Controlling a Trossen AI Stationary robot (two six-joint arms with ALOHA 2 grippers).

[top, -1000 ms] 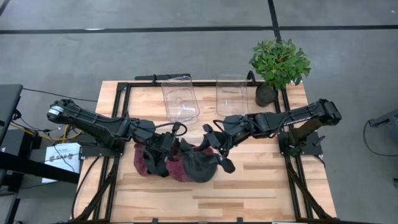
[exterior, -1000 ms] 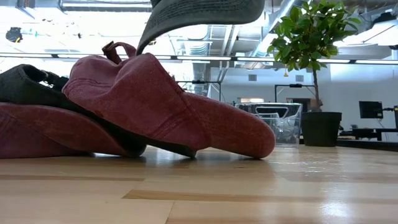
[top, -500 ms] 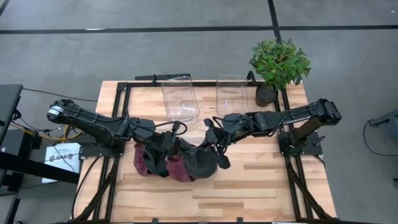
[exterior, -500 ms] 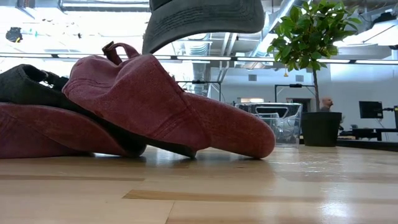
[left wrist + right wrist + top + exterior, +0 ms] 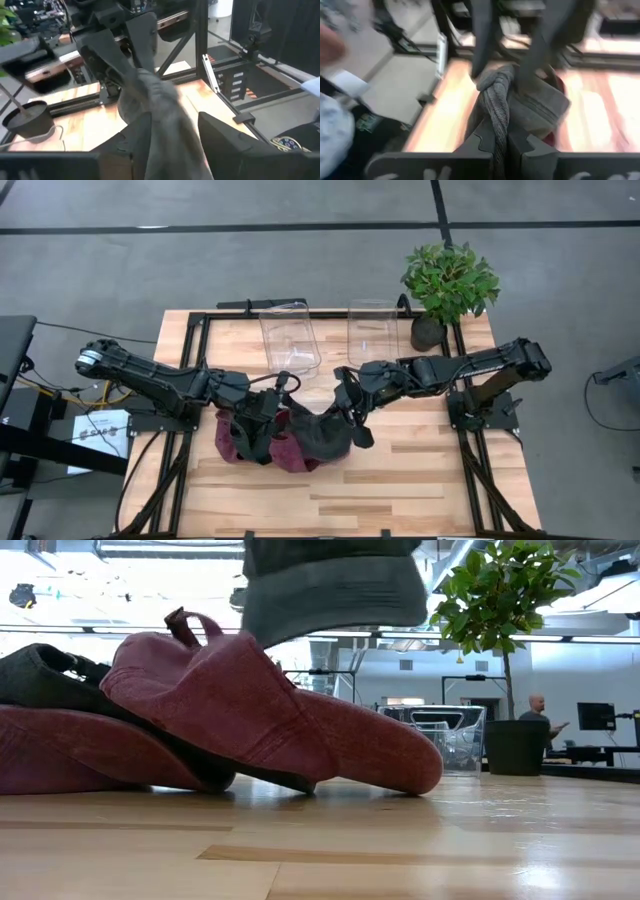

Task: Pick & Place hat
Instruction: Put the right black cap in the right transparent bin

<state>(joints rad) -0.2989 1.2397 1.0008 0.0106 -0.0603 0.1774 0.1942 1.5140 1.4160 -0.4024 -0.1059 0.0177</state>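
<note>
A dark grey hat (image 5: 322, 438) hangs above the table between my two grippers; in the low view its brim (image 5: 335, 590) hangs at the top. My right gripper (image 5: 502, 131), seen in the high view (image 5: 342, 408) at mid-table, is shut on it. My left gripper (image 5: 172, 120) stands open just left of it (image 5: 275, 415), a finger on either side of the grey cloth (image 5: 167, 125). Below, a maroon hat (image 5: 230, 710) lies brim-down on the table, leaning on a dark hat (image 5: 40, 675) and another maroon one (image 5: 80, 755). My right gripper pinches a bunched fold of the grey hat's cloth (image 5: 496, 107) between its two fingers, coming level from the table's right. The hat hangs below and beyond the fingers, clear of the table. My left gripper's fingers flank the same cloth; whether they touch it I cannot tell.
Two clear plastic bins (image 5: 290, 340) (image 5: 373, 332) stand at the far edge. A potted plant (image 5: 448, 285) stands at the far right corner. Black frame rails run along both table sides. Bare wood lies toward the near edge. A person (image 5: 537, 705) shows far off in the room.
The grey hat has sunk a little and turned: in the low view its brim, first tilted and edge-on, now hangs lower with its broad face showing. My right gripper has shifted slightly toward the table's far edge.
</note>
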